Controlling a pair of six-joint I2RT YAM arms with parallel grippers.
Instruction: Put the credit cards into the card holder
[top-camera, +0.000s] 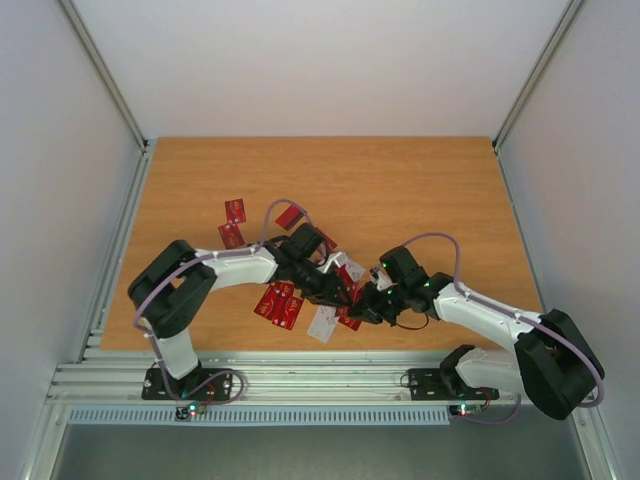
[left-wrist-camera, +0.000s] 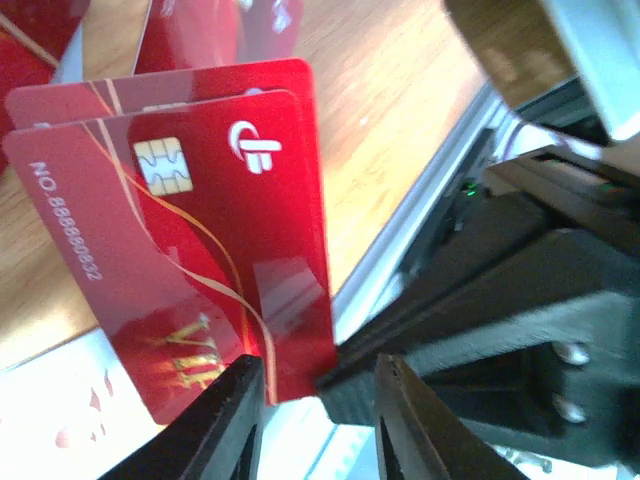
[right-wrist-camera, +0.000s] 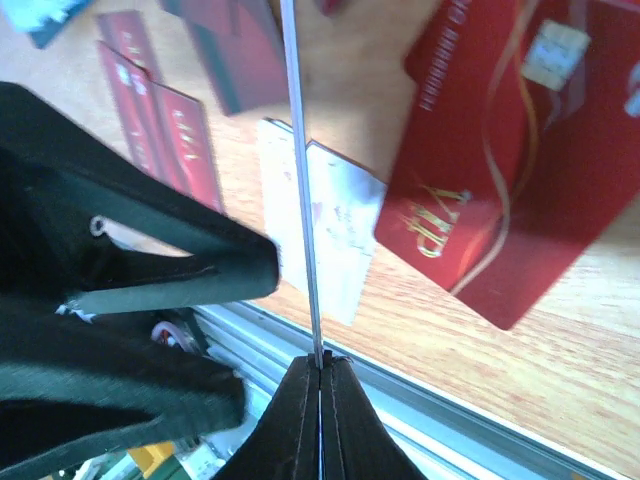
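The right tool is pinched tight on a thin credit card that we see edge-on. The left tool stands with its black fingers apart, and a glossy red card with a gold chip and rounded corners sits just above them. On the wood-grain bench we count at least six flat red cards and two white ones, scattered near both tools. A blue corner, perhaps the card holder, shows at the edge of the right wrist view.
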